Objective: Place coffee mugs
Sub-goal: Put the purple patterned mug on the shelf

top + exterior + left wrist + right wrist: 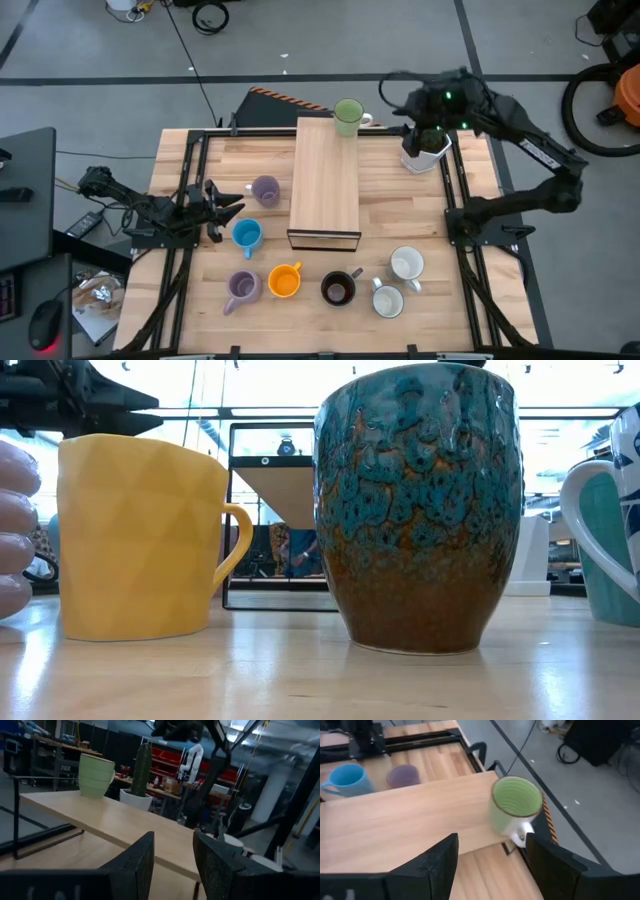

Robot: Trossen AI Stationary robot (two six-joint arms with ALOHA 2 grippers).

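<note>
Near edge of counter (420,215), row of five mugs not yet placed: lilac mug (242,287), orange mug (285,280), black mug (338,288), two white mugs (388,300) and (407,264), all upright.

One rank farther back, left of raised wooden shelf (325,180): light blue mug (247,235), then second lilac mug (265,190), both on counter, both unplaced.

Beside the blue mug: left hand (222,208), fingers parted with nothing between them in its wrist view; empty, parked at the left rail.

Far end of shelf: green mug (348,116), upright at the shelf's back edge, handle toward the right arm. Sole mug on the shelf; judged placed.

Just beyond and right of the green mug: right hand (490,855), jaws part open, released, nothing gripped, mug clear of both fingers in its wrist view.

Far right corner: white pot with cactus (424,152), below the right arm, not part of the count.

Tally, by judgement: one of eight done, seven left; task at an early stage.
</note>
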